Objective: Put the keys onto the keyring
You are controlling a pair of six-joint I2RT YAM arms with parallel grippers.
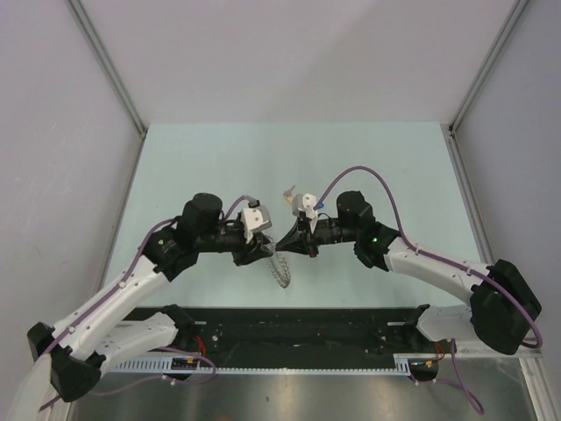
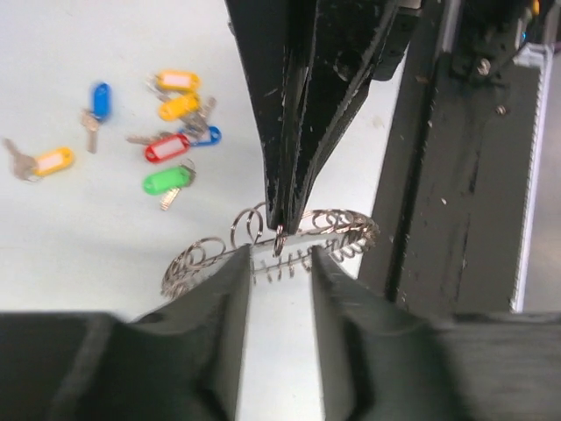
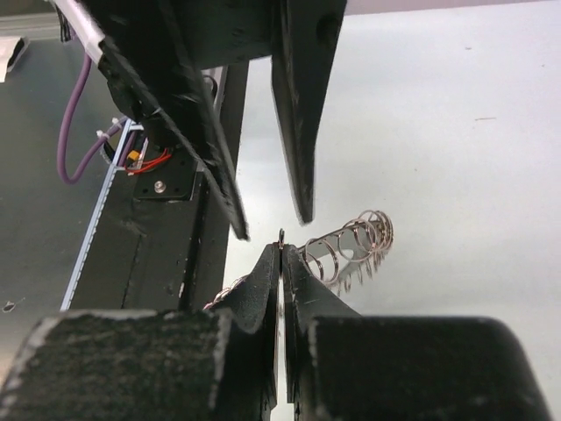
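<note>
Right gripper [image 3: 280, 253]: jaws closed, pinching one small loop at the edge of the keyring [image 3: 355, 239]. Left gripper [image 2: 280, 254]: jaws partly open, holding nothing. The pinched stretch of ring sits in the gap between them, and the rest curves away on both sides. Keys [image 2: 175, 132] lie loose on the table [image 2: 70, 237], well apart from both grippers.

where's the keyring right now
In the top view the keyring is near the table's middle, where the two arms' tips meet. The right gripper pinches one of its loops, the open left gripper faces it, and the keys lie apart.
</note>
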